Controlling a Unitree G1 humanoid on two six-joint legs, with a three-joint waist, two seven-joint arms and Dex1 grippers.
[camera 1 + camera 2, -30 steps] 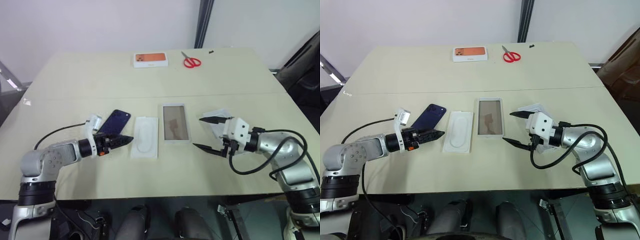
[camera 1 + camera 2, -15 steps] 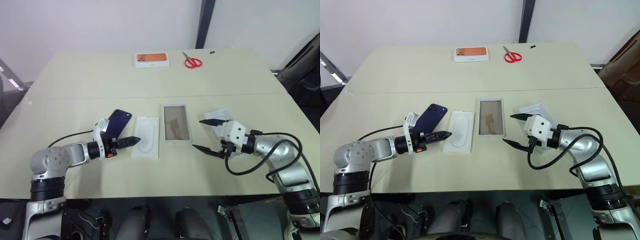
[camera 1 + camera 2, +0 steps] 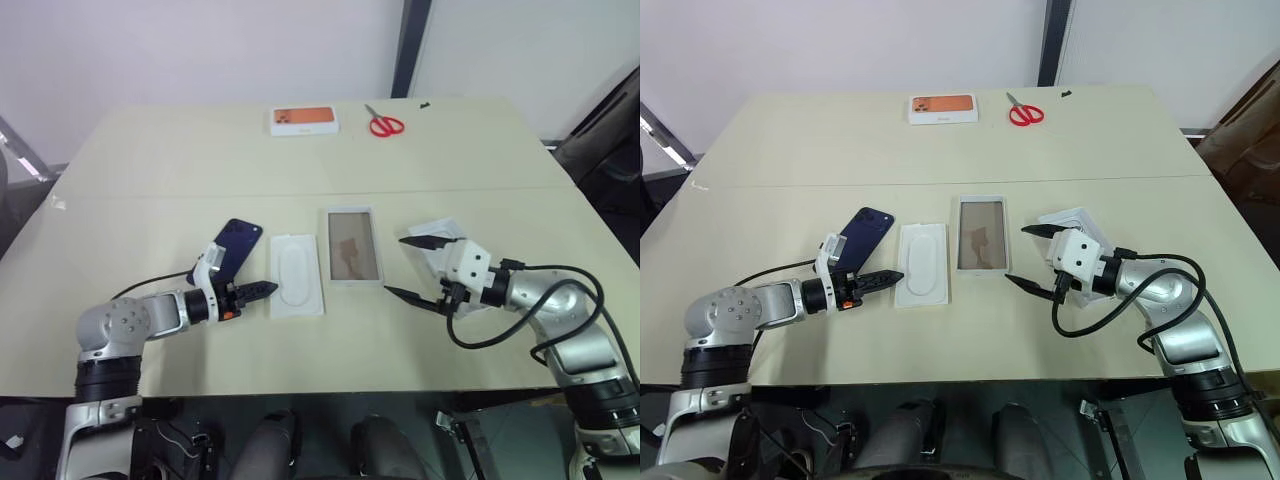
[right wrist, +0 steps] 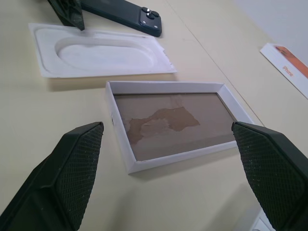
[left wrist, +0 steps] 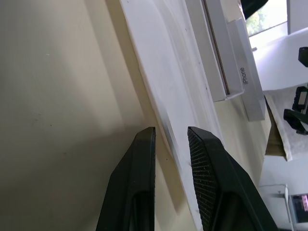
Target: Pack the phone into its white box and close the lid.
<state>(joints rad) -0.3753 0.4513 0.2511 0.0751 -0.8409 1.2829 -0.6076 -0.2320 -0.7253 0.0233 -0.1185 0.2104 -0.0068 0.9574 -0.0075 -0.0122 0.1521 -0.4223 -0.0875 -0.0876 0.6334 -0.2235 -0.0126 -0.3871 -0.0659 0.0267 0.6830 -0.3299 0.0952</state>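
Straddling the near edge of the white moulded insert with oval recess [image 3: 297, 287], left gripper [image 5: 171, 139] jaws narrowly apart, right gripper [image 3: 418, 268] jaws wide apart beside the shallow white box with tan floor [image 3: 351, 245], slim navy glossy phone [image 3: 232, 248] flat on table left of insert.

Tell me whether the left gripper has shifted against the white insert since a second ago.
Yes. The left gripper has slid toward the near corner of the white insert and now sits at its edge, fingers narrowed.

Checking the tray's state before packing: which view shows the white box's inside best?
The right wrist view: the white box lies close, open and empty, its tan floor scuffed, framed by the right claw held open. Both eye views show it small from above, between the white insert and that claw. The left wrist view catches just its outer wall.
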